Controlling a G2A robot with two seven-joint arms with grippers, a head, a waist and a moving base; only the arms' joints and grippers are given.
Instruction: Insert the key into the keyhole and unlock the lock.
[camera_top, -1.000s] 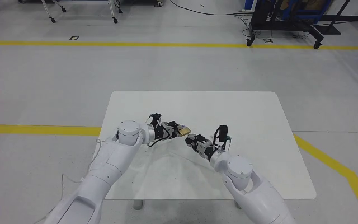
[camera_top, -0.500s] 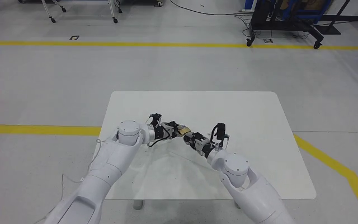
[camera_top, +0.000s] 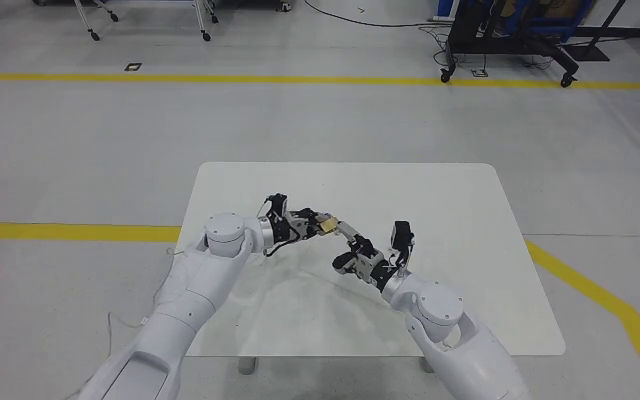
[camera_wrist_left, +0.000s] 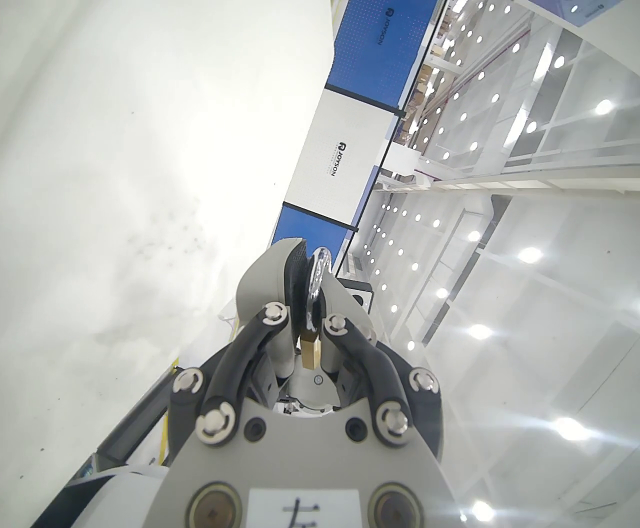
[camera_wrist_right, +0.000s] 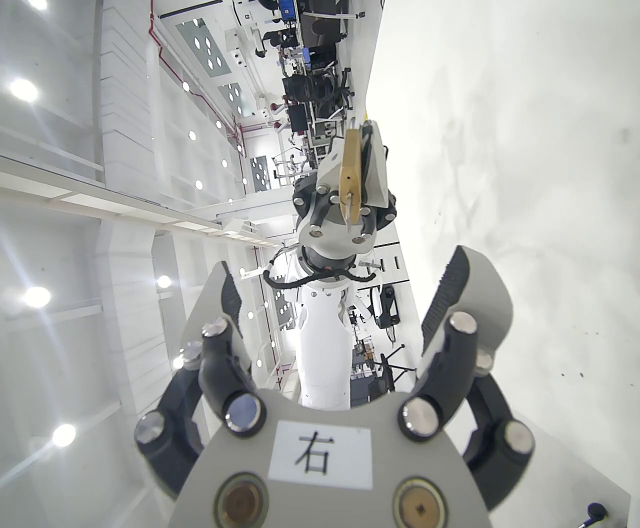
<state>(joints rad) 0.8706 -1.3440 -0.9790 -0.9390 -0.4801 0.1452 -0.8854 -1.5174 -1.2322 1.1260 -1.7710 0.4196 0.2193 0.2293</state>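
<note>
My left gripper (camera_wrist_left: 312, 260) is shut on a brass padlock (camera_wrist_left: 310, 352), and a silvery metal part (camera_wrist_left: 316, 280) is pinched between its pads. From the right wrist view the padlock (camera_wrist_right: 350, 170) lies along the left gripper (camera_wrist_right: 367, 135). A small silvery piece (camera_wrist_right: 346, 202) sticks out of the end facing me; I cannot tell whether it is the key. My right gripper (camera_wrist_right: 345, 280) is open and holds nothing, a short way from the lock. From above, the lock (camera_top: 326, 228) hangs over the table's middle, with the right gripper (camera_top: 350, 252) just beside it.
The white table (camera_top: 450, 200) lies under both arms, with bare surface on all sides. Yellow floor lines (camera_top: 300, 78) and wheeled stands (camera_top: 500, 50) are far beyond it.
The right gripper closed in on the lock earlier and has since drawn back a little. The left gripper with the lock has risen slightly.
</note>
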